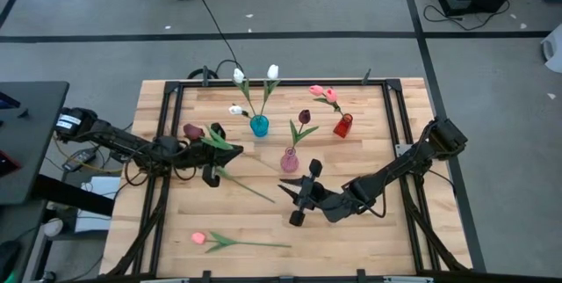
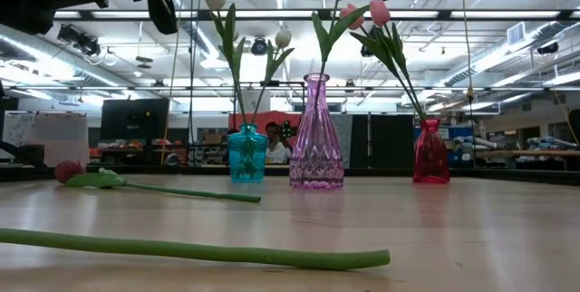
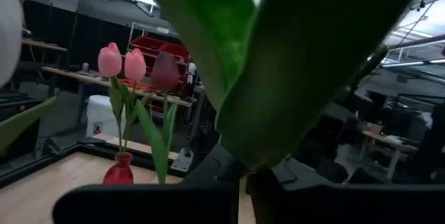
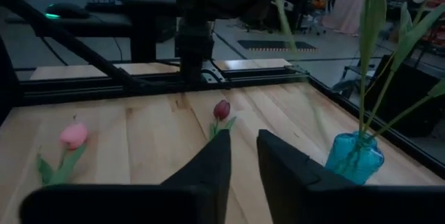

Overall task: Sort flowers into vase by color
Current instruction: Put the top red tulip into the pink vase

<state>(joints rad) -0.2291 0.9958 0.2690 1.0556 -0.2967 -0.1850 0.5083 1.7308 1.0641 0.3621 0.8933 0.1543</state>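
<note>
My left gripper [image 1: 211, 170] is raised over the table's left half, shut on a tulip. That tulip's green leaves [image 1: 219, 138] fill the left wrist view [image 3: 278, 78], and a dark maroon head [image 1: 193, 131] shows beside them. Under this arm a second maroon tulip [image 2: 68, 171] lies flat on the table, with its stem [image 1: 250, 186] running toward the middle. A pink tulip [image 1: 198, 239] lies by the near edge. My right gripper [image 1: 291, 202] is open, raised over the table's middle near that stem's end. It faces the lying maroon tulip [image 4: 221, 109]. My left gripper pinches the tulip between its two fingers at the base of the leaves [image 3: 245, 172]. The fingers lie about level and point toward the table's right. The leaves stand up in front of the wrist camera. The fingers hide the stem below the hold.
Toward the far side stand a blue vase [image 1: 259, 126] with white tulips, a pink vase [image 1: 289, 161] with one maroon tulip, and a red vase [image 1: 342, 126] with two pink tulips. A black rail frame [image 1: 167, 125] borders the wooden table. Bare wood lies at the near right.
</note>
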